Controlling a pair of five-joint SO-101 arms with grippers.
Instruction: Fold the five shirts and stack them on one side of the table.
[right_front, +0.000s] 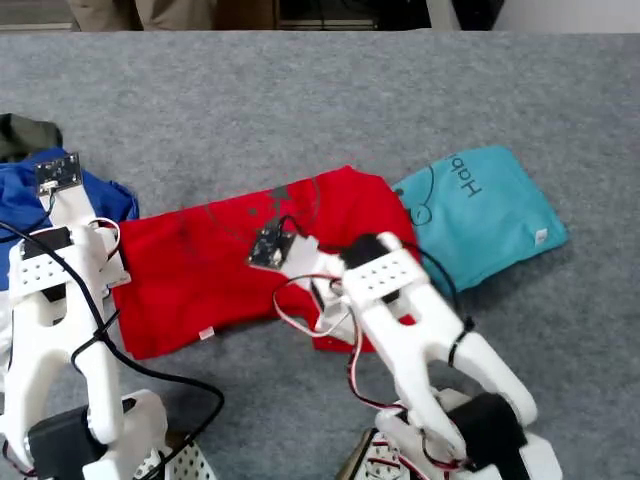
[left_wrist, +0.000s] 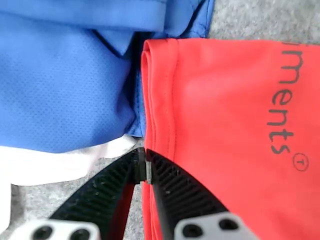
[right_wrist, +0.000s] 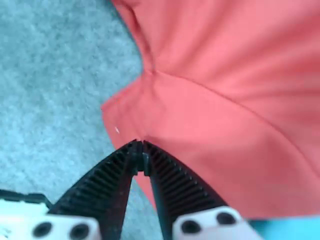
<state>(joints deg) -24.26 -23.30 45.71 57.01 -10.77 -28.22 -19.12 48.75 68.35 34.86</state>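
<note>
One grey table (right_front: 300, 100) carries everything. Five pieces of cloth lie on it, one of each colour.

The red shirt (right_front: 200, 270) is the largest. It lies spread across the middle of the table, with dark print on its upper face, and is the piece both arms are working on. The teal shirt (right_front: 480, 215) lies folded into a neat block. It touches the red shirt's far right corner, on the right arm's side. The blue shirt (right_front: 20, 195) is bunched against the opposite end of the red shirt. In the left wrist view its cloth meets the red hem. A white cloth (left_wrist: 45, 162) shows from under the blue shirt, just beside the same red hem. A small dark green cloth (right_front: 25, 135) sits beyond the blue shirt, well apart from the red one.

There are two white arms. The left arm (right_front: 45, 330) rises from its base near the table's front edge and stretches along the red shirt's left end, its wrist tipped down over that end. The right arm (right_front: 420, 340) leans from its base up and across the red shirt's near edge.

There are two grippers, each with ribbed black fingers. The left gripper (left_wrist: 145, 167) has its fingers (left_wrist: 107, 187) pressed together on the red shirt's hemmed edge. The right gripper (right_wrist: 140, 157) has its fingers (right_wrist: 105, 182) shut and empty just above the red shirt's edge beside a crease.
</note>
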